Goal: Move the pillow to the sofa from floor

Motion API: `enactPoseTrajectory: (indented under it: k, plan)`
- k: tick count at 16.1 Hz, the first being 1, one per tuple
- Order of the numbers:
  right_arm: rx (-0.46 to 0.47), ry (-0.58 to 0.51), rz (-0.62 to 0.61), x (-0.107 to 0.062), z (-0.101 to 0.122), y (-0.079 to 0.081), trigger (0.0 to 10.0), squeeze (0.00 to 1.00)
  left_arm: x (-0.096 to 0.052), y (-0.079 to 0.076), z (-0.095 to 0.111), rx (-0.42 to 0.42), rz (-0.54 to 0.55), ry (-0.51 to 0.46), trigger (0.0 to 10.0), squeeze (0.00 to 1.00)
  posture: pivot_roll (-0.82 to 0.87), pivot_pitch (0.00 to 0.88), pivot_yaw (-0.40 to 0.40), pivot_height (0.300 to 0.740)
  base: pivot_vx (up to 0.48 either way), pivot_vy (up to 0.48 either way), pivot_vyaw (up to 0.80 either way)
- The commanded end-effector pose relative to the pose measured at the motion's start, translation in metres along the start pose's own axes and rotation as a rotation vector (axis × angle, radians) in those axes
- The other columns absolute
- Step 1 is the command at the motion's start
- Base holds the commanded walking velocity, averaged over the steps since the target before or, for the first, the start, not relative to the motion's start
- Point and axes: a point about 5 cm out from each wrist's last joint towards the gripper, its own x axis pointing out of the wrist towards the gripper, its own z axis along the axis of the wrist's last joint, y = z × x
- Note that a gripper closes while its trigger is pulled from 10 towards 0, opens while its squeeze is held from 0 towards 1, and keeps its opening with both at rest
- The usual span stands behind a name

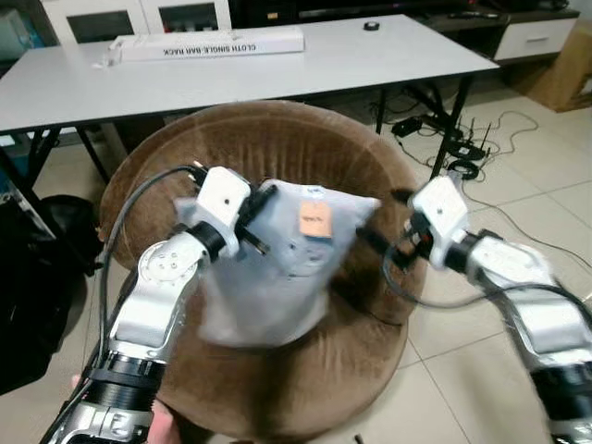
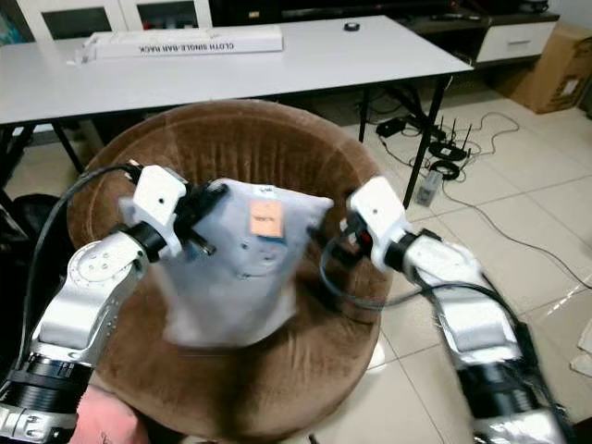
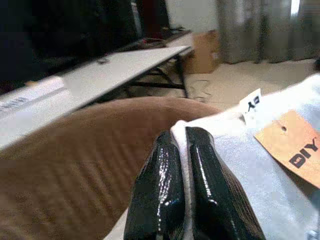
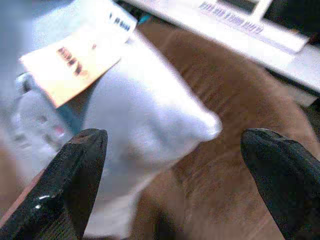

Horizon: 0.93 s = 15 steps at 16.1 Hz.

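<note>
White table [image 1: 351, 55] spans the back of the scene, long white box [image 1: 215, 43] lying on it, small dark disc [image 1: 372, 26] farther right on the top. Tiled floor [image 1: 518, 213] to the right, cables and a power strip [image 1: 462, 153] under the table's right end. Round brown sofa [image 1: 305, 139] sits just in front of the table, directly below the head camera. Pillow [image 1: 277, 268], pale grey-white, is off the floor: held up over the sofa's seat, hanging from its upper left corner, image blurred. Orange tag [image 1: 314, 220] on its upper face; small white label [image 3: 251, 104] beside it in the left wrist view. Left gripper [image 3: 184, 150]: fingers pressed together with a fold of the pillow's corner clamped between them. Right gripper [image 4: 172, 165]: fingers spread wide apart, the pillow's right corner just ahead of the gap, not gripped; sofa behind it.
</note>
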Motion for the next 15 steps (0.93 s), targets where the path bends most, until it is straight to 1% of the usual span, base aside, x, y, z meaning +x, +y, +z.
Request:
enactPoseTrajectory:
  k: [1, 2, 3, 4, 5, 6, 7, 8, 9, 10, 11, 12, 13, 14, 15]
  plan:
    - [-0.004, -0.008, 0.067, -0.002, 0.005, 0.005, 10.0, 0.00, 0.007, -0.001, 0.016, -0.020, -0.051, -0.072, 10.0, 0.00, 0.02, 0.000, 0.042, 0.740, 0.000, 0.000, 0.00]
    - [-0.001, -0.001, 0.129, -0.005, 0.007, 0.009, 10.0, 0.00, 0.012, -0.004, 0.008, -0.103, -0.094, -0.059, 10.0, 0.00, 0.01, 0.000, 0.038, 0.740, 0.000, 0.000, 0.00]
    - [-0.003, 0.006, 0.192, -0.006, 0.008, 0.016, 10.0, 0.00, 0.016, -0.009, -0.009, -0.126, -0.140, -0.001, 10.0, 0.00, 0.01, 0.000, 0.038, 0.740, 0.000, 0.000, 0.00]
    - [-0.005, 0.011, 0.218, -0.007, 0.009, 0.021, 10.0, 0.00, 0.018, -0.012, -0.016, -0.103, -0.160, 0.033, 10.0, 0.00, 0.00, 0.000, 0.036, 0.740, 0.000, 0.000, 0.00]
    - [-0.006, 0.013, 0.225, -0.009, 0.008, 0.022, 10.0, 0.00, 0.022, -0.014, -0.013, -0.078, -0.174, 0.030, 10.0, 0.00, -0.01, 0.000, 0.036, 0.740, 0.000, 0.000, 0.00]
    - [-0.005, 0.014, 0.225, -0.009, 0.008, 0.022, 10.0, 0.00, 0.025, -0.014, -0.009, -0.070, -0.173, 0.017, 10.0, 0.00, -0.01, 0.000, 0.036, 0.740, 0.000, 0.000, 0.00]
    - [-0.008, 0.019, 0.225, -0.013, 0.009, 0.020, 10.0, 0.00, 0.030, -0.017, 0.002, -0.061, -0.184, -0.016, 10.0, 0.00, -0.02, 0.000, 0.036, 0.740, 0.000, 0.000, 0.00]
    - [-0.015, 0.024, 0.228, -0.016, 0.010, 0.018, 10.0, 0.00, 0.034, -0.020, 0.012, -0.063, -0.210, -0.050, 10.0, 0.00, -0.02, 0.000, 0.036, 0.740, 0.000, 0.000, 0.00]
    - [-0.018, 0.026, 0.230, -0.018, 0.011, 0.018, 10.0, 0.00, 0.035, -0.021, 0.016, -0.069, -0.221, -0.065, 10.0, 0.00, -0.02, 0.000, 0.032, 0.740, 0.000, 0.000, 0.00]
    - [-0.032, 0.036, 0.237, -0.021, 0.013, 0.015, 10.0, 0.00, 0.039, -0.024, 0.026, -0.088, -0.246, -0.098, 10.0, 0.00, -0.02, 0.000, 0.027, 0.740, 0.000, 0.000, 0.00]
    - [-0.043, 0.040, 0.252, -0.024, 0.015, 0.014, 10.0, 0.00, 0.041, -0.026, 0.031, -0.093, -0.257, -0.109, 10.0, 0.00, -0.02, 0.000, 0.022, 0.740, 0.000, 0.000, 0.00]
    - [-0.052, 0.039, 0.274, -0.026, 0.019, 0.013, 10.0, 0.00, 0.043, -0.024, 0.032, -0.088, -0.245, -0.100, 10.0, 0.00, -0.02, 0.000, 0.022, 0.740, 0.000, 0.000, 0.00]
    - [-0.058, 0.038, 0.292, -0.024, 0.021, 0.013, 10.0, 0.00, 0.046, -0.015, 0.019, -0.049, -0.183, -0.033, 10.0, 0.00, -0.02, 0.000, 0.012, 0.740, 0.000, 0.000, 0.00]
    - [-0.057, 0.034, 0.304, -0.022, 0.022, 0.015, 10.0, 0.00, 0.047, -0.012, 0.009, -0.048, -0.157, -0.001, 10.0, 0.00, -0.02, 0.000, 0.009, 0.740, 0.000, 0.000, 0.00]
    - [-0.057, 0.032, 0.312, -0.021, 0.023, 0.017, 10.0, 0.00, 0.047, -0.011, 0.006, -0.058, -0.151, 0.007, 10.0, 0.00, -0.02, 0.000, 0.009, 0.740, 0.000, 0.000, 0.00]
